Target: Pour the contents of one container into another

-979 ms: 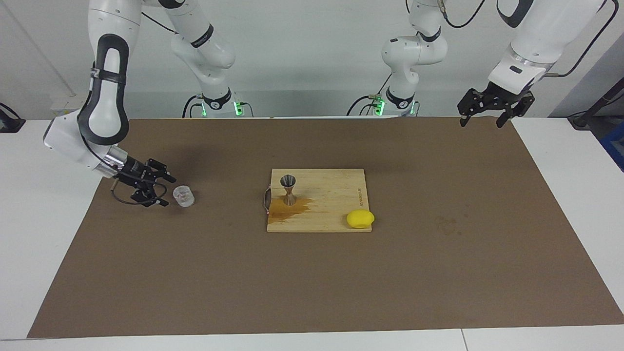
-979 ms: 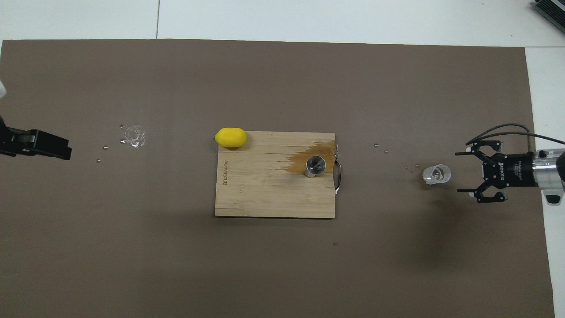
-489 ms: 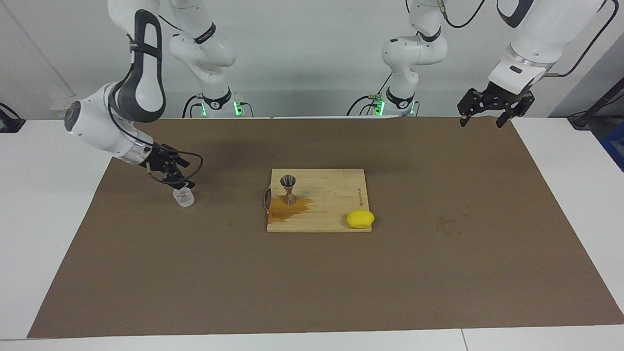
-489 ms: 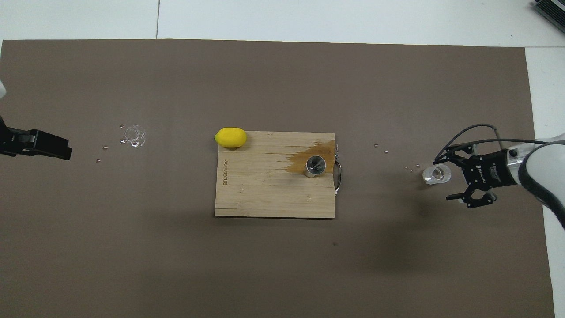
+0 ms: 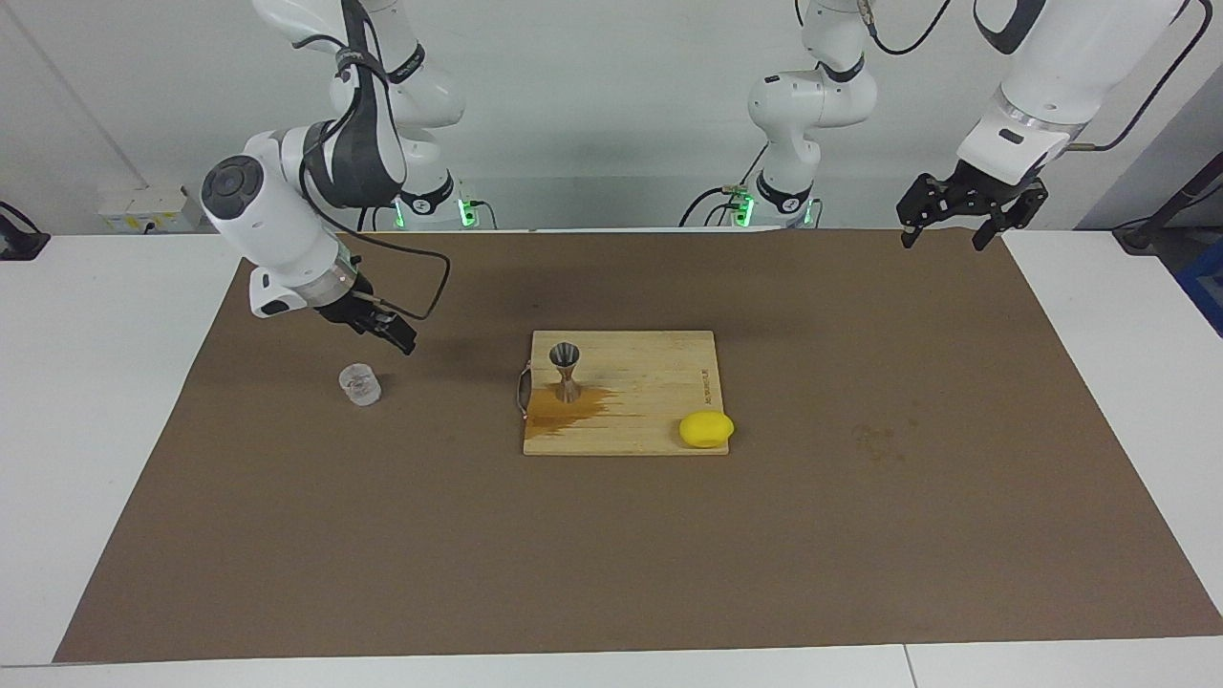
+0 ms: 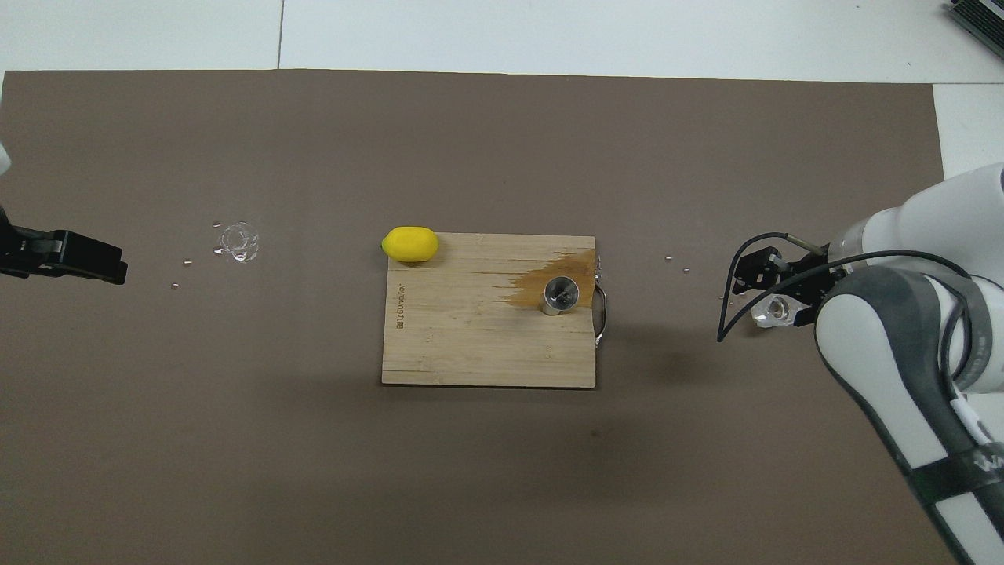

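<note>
surface: white table [image 5: 1099, 382], brown mat [image 5: 860, 535] on it
mat centre: wooden cutting board [image 5: 650, 420]
right arm's end: clear cup [image 5: 360, 384]
left arm's end: wet spot [image 6: 238, 242]

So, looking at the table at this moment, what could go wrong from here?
1. The clear cup stands free on the mat; the open right gripper hangs just above it and could tip it on the way down.
2. The jigger is narrow-waisted and stands in a wet stain on the cutting board; a nudge may topple it.
3. Its mouth is small, so pouring may spill again.
</note>
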You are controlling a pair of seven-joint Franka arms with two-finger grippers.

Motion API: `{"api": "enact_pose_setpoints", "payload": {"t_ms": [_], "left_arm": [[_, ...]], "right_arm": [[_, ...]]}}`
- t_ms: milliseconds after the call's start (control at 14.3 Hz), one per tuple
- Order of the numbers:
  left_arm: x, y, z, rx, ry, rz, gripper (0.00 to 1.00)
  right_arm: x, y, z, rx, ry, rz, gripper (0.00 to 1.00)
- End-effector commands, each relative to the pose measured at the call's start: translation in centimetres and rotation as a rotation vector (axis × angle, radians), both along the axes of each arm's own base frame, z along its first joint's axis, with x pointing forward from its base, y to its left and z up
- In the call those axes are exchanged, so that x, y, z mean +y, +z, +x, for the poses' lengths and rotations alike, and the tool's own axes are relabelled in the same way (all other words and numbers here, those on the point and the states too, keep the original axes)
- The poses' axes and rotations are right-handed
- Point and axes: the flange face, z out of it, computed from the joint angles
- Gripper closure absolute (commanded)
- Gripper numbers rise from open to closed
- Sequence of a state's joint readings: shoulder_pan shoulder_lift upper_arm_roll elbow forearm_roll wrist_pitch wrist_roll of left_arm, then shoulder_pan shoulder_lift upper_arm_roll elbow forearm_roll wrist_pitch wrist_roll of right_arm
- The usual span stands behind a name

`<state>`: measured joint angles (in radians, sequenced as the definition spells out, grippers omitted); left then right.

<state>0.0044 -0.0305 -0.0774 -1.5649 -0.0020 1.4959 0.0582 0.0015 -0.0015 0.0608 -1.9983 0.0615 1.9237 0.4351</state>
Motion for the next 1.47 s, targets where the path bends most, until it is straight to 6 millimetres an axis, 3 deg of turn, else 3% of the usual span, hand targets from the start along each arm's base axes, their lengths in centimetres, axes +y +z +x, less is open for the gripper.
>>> {"api": "enact_pose_setpoints", "payload": {"t_ms": [0,140,280,559,839,1398], "left_arm": [[0.0,0.3,-0.9,0.005,0.013,-0.009,0.0],[0.0,0.3,-0.9,0.005,0.013,-0.009,0.0],[0.0,0.3,-0.9,0.005,0.013,-0.009,0.0],[0.0,0.3,-0.9,0.005,0.013,-0.008,0.0],[0.0,0.3,-0.9,0.005,0.013,-0.009,0.0],[0.0,0.3,-0.9,0.005,0.013,-0.009,0.0]], "right_arm": [[0.8,6.4,-0.1,-0.072,0.132,-0.079,0.01],[0.3,11.8,0.8,-0.115,0.214,-0.078,0.01],[-0.5,15.6,0.6,-0.131,0.243,-0.082,0.01],[-2.6,19.4,0.6,-0.113,0.261,-0.097,0.0],[-2.3,18.2,-0.3,-0.003,0.26,-0.049,0.0],[-1.6,18.1,-0.8,0.003,0.276,-0.044,0.0]]}}
